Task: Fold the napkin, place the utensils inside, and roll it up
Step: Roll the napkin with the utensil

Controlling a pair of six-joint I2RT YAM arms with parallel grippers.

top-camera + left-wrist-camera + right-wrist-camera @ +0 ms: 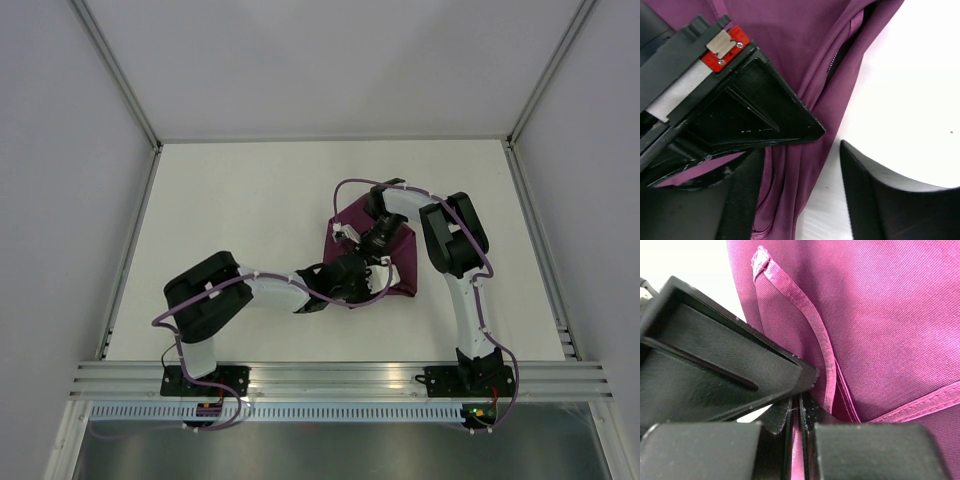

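- While the napkin [404, 268] lies bunched a little right of the table's [250, 220] middle, both arms crowd over it, so most of the cloth is hidden from above.
- At the near side of the heap, the right gripper [796, 412] has its jaws closed tight on a thin layer of napkin. A hem [805, 315] runs just beside the pinch.
- At the near-left side, the left gripper [797, 155] stands wide and holds nothing. It straddles a gathered ridge of cloth, with one finger [740, 200] against the fabric and the other over bare table.
- The two tools are very close, and a right finger sits just beside the left jaws in the left wrist view.
- My reading is that the fold is in hand and not yet done, since the cloth is crumpled rather than a neat shape. No utensils show in any view.
- To do it well, the left gripper should close on one hemmed edge, not on the whole ridge, so that only a single layer comes up.
- It should seat the cloth deep between the pads, because this shiny fabric looks likely to slip.
- It should also steer clear of the right finger as it shuts.
- With both pinches firm, drawing them gently apart and low over the table should flatten the creases before the fold is laid.
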